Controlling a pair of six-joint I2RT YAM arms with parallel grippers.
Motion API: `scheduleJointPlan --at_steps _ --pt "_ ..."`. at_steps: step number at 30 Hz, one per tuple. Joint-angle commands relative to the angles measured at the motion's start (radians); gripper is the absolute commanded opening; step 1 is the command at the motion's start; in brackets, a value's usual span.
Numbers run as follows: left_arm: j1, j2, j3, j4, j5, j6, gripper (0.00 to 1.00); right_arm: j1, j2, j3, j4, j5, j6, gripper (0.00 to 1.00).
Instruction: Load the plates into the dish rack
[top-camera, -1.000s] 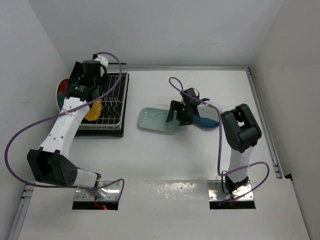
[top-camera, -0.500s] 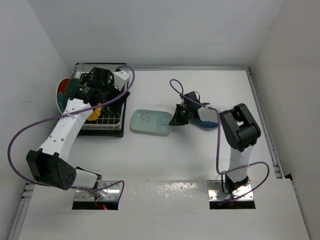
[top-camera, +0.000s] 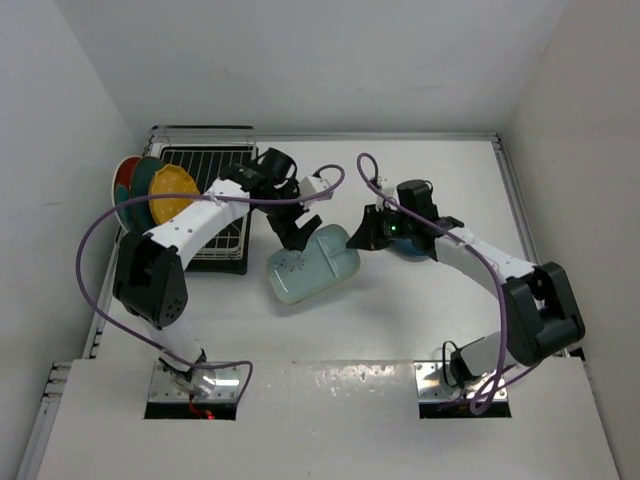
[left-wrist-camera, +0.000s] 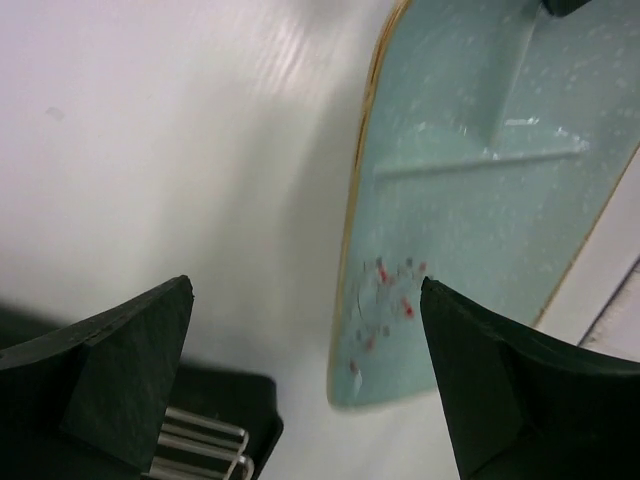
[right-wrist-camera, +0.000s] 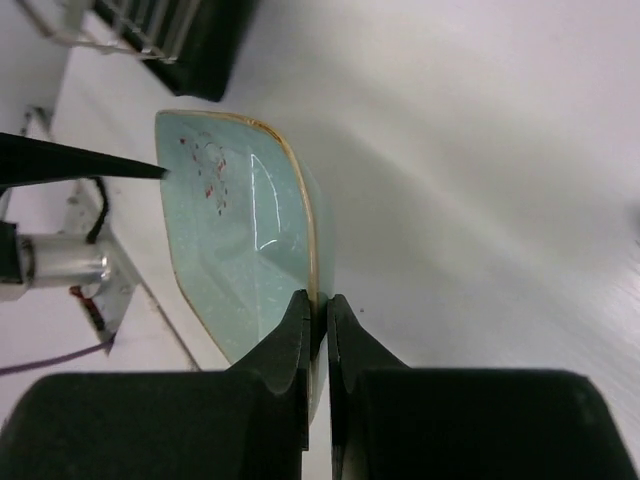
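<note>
Grips the pale blue divided plate (top-camera: 312, 262) by its rim in clenched right fingers (right-wrist-camera: 295, 340), just right of the dish rack (top-camera: 205, 160). Holds it tilted, long axis diagonal, gripped end pointing away from the rack. Hovers left fingers (left-wrist-camera: 120, 360), spread wide, over one long edge.

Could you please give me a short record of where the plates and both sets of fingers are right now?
rack: red plate, teal plate and yellow plate stand at its left side
pale blue plate: beside the rack, rim pinched by right fingers
leaf plate: on table, right of the pale blue plate
left fingers: open, at the pale blue plate's long edge
not yet racked: two plates
</note>
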Motion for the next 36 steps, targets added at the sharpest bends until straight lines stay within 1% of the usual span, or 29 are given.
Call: scheduleJointPlan --at_steps 1,6,7,8,9,10,11,12,14,15,16,18,19,20,21,22,23,24,25,27,28,29,31,32,34,35,36 --pt "-0.008 -0.002 0.036 0.021 0.213 0.065 1.0 0.008 -0.089 0.021 0.109 -0.159 -0.018 0.0" --pt "-0.008 0.023 -0.008 0.021 0.302 0.126 1.0 0.008 -0.115 0.027 0.095 -0.191 -0.023 0.0" --pt "-0.008 0.032 -0.023 0.021 0.33 0.137 0.97 0.011 -0.127 0.024 0.095 -0.188 -0.021 0.0" --pt "-0.008 0.032 -0.023 0.021 0.33 0.137 0.93 0.01 -0.13 0.021 0.097 -0.187 -0.018 0.0" --pt "-0.008 0.032 -0.023 0.021 0.344 0.137 0.86 0.01 -0.136 0.019 0.098 -0.185 -0.015 0.0" --pt "-0.008 0.032 -0.033 0.021 0.356 0.137 0.72 0.007 -0.147 0.018 0.097 -0.175 -0.017 0.0" --pt "-0.008 0.032 -0.033 0.021 0.356 0.137 0.65 0.007 -0.149 0.016 0.1 -0.173 -0.021 0.0" --pt "0.004 0.032 -0.033 -0.021 0.381 0.169 0.53 0.005 -0.153 0.016 0.104 -0.162 -0.021 0.0" --pt "0.004 0.032 -0.023 -0.063 0.396 0.197 0.42 -0.001 -0.16 0.015 0.11 -0.159 -0.02 0.0" --pt "0.015 0.032 -0.01 -0.113 0.407 0.227 0.37 -0.004 -0.161 0.012 0.124 -0.153 -0.011 0.0" --pt "0.029 0.032 0.004 -0.136 0.43 0.241 0.28 -0.008 -0.164 0.009 0.147 -0.158 -0.006 0.0" --pt "0.041 0.032 0.015 -0.178 0.451 0.263 0.24 -0.013 -0.164 -0.002 0.207 -0.153 0.026 0.0" --pt "0.053 0.044 0.029 -0.217 0.473 0.283 0.19 -0.013 -0.167 -0.005 0.219 -0.149 0.031 0.0" --pt "0.053 0.044 0.038 -0.244 0.485 0.301 0.17 -0.015 -0.166 -0.005 0.23 -0.15 0.037 0.0" --pt "0.053 0.057 0.047 -0.267 0.496 0.312 0.12 -0.013 -0.164 -0.005 0.256 -0.147 0.051 0.0" --pt "0.065 0.057 0.058 -0.297 0.507 0.312 0.04 -0.013 -0.163 -0.005 0.264 -0.145 0.06 0.0" --pt "0.076 0.066 0.078 -0.298 0.525 0.312 0.0 -0.013 -0.16 -0.004 0.271 -0.142 0.065 0.0" --pt "0.085 0.066 0.078 -0.307 0.534 0.297 0.0 -0.019 -0.155 -0.002 0.284 -0.142 0.077 0.0" --pt "0.085 0.066 0.093 -0.293 0.534 0.251 0.0 -0.015 -0.153 0.002 0.293 -0.138 0.083 0.0" --pt "0.121 0.042 0.105 -0.244 0.519 0.167 0.0 -0.015 -0.149 0.007 0.297 -0.129 0.094 0.0" --pt "0.121 0.026 0.105 -0.179 0.496 0.067 0.0 -0.015 -0.149 0.012 0.294 -0.1 0.1 0.0" --pt "0.137 -0.012 0.118 -0.149 0.443 0.027 0.0 -0.015 -0.147 0.018 0.282 -0.09 0.101 0.15" --pt "0.15 -0.05 0.133 -0.106 0.374 -0.042 0.0 -0.013 -0.15 0.019 0.262 -0.054 0.103 0.34" --pt "0.15 -0.069 0.159 -0.091 0.29 -0.093 0.0 -0.013 -0.152 0.021 0.258 -0.031 0.103 0.65" --pt "0.15 -0.11 0.196 -0.078 0.208 -0.131 0.0 -0.016 -0.155 0.021 0.244 0.022 0.121 0.86" --pt "0.15 -0.12 0.216 -0.078 0.17 -0.165 0.0 -0.013 -0.155 0.025 0.233 0.079 0.137 1.0" --pt "0.159 -0.12 0.258 -0.078 0.086 -0.183 0.0 -0.01 -0.161 0.025 0.23 0.1 0.143 1.0"
